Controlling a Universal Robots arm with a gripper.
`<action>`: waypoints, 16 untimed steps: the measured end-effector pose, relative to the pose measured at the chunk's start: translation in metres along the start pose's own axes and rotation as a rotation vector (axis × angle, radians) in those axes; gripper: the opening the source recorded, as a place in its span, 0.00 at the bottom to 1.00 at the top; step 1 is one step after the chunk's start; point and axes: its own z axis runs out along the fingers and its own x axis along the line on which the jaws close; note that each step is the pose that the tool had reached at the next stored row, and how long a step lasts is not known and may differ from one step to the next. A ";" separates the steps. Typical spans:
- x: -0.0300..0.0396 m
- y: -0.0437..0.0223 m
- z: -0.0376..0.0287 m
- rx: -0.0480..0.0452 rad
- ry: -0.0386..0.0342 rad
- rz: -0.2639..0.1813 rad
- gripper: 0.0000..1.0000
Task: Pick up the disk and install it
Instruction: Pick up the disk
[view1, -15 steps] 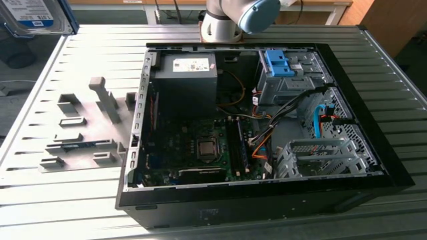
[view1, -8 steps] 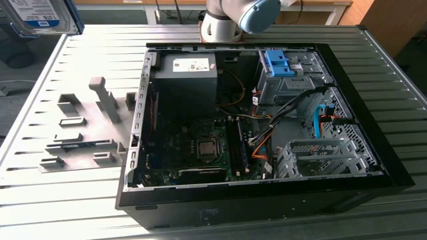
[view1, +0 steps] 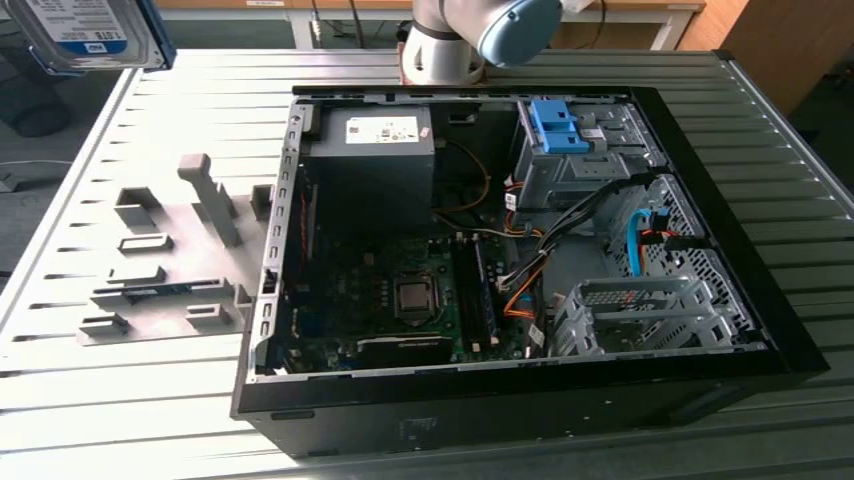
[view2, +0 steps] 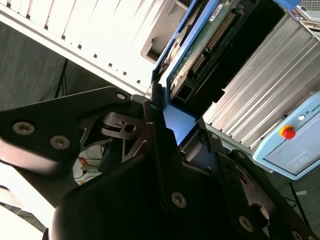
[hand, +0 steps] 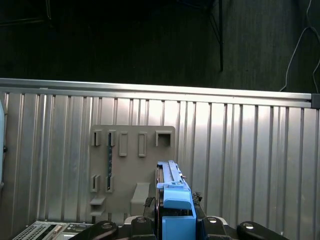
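While aloft in the black angular tool (hand: 173, 210), flat blue-railed disk (view1: 88, 32).

- The disk (view1: 87, 30) bears a blue-and-white label; its fine print is too small to read.
- The power supply (view1: 374, 170) bears a white sticker (view1: 380, 128), likewise unreadable.
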 end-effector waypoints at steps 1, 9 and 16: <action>0.0000 -0.0006 0.0001 0.0000 0.0000 0.000 0.36; 0.0002 -0.0053 0.0002 0.0000 0.0000 0.000 0.36; 0.0004 -0.0134 0.0003 0.0000 0.0000 0.000 0.36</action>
